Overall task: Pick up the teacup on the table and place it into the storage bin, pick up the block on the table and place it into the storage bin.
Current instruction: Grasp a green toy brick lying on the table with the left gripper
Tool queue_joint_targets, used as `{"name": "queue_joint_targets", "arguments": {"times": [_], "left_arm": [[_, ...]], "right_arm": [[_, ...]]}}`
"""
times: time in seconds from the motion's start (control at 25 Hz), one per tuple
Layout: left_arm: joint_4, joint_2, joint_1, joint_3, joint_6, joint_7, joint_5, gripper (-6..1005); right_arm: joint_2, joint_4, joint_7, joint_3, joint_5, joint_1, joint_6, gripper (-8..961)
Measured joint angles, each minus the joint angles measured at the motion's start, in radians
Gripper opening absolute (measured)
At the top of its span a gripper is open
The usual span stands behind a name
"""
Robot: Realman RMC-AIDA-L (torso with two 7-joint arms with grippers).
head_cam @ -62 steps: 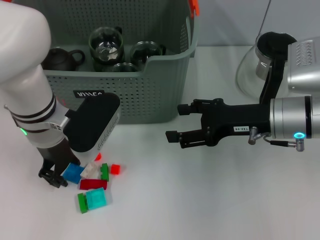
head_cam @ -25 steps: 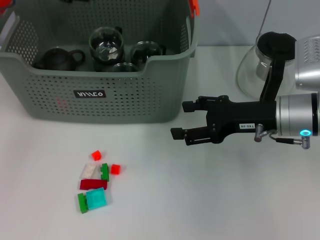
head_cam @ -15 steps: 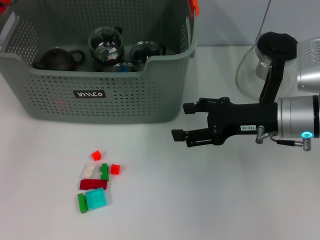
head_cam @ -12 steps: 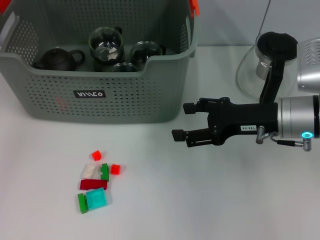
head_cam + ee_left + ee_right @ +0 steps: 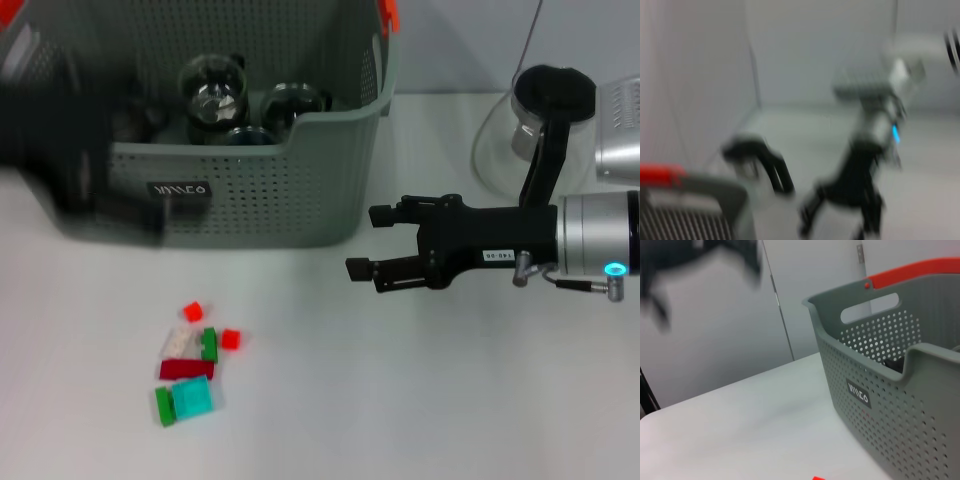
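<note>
The grey-green storage bin (image 5: 250, 205) stands at the back left, and its logo label also shows in the right wrist view (image 5: 859, 394). Glass teacups (image 5: 212, 95) and a dark teapot stand inside it. A small pile of coloured blocks (image 5: 190, 370) lies on the table in front of the bin: red, green, white and cyan pieces. My left gripper (image 5: 70, 140) is a dark blur over the bin's front left corner. My right gripper (image 5: 366, 241) hovers open to the right of the bin, holding nothing.
A glass pot with a black lid (image 5: 520, 130) stands at the back right, behind my right arm. White table stretches between the blocks and my right gripper.
My left arm rose from the blocks and out of view, and now sweeps back in over the bin's left front. The blue block is gone from the pile. My right gripper barely shifted.
</note>
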Motion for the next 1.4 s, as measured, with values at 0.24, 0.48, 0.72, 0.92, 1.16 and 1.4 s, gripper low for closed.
{"name": "queue_joint_targets", "arguments": {"times": [0.24, 0.48, 0.72, 0.92, 1.16, 1.4], "left_arm": [[0.090, -0.099, 0.129, 0.221, -0.013, 0.153, 0.337, 960], [0.031, -0.128, 0.114, 0.398, -0.045, 0.081, 0.609, 960], [-0.081, -0.129, 0.046, 0.529, -0.113, -0.064, 0.755, 959], [-0.155, -0.129, -0.006, 0.576, -0.155, -0.140, 0.818, 958], [-0.219, -0.130, -0.034, 0.640, -0.204, -0.172, 0.877, 957], [-0.245, -0.131, -0.037, 0.690, -0.236, -0.185, 0.899, 940]], "right_arm": [[-0.001, 0.000, 0.013, 0.000, 0.000, 0.000, 0.003, 914], [-0.007, 0.000, 0.035, 0.000, -0.001, 0.007, 0.003, 914], [-0.009, 0.000, 0.038, 0.000, -0.001, 0.009, 0.004, 915], [-0.010, 0.000, 0.038, 0.000, -0.002, 0.006, 0.005, 914], [-0.012, 0.000, 0.038, 0.000, -0.001, 0.000, 0.005, 914], [-0.014, 0.001, 0.038, 0.000, 0.002, 0.000, 0.005, 913]]}}
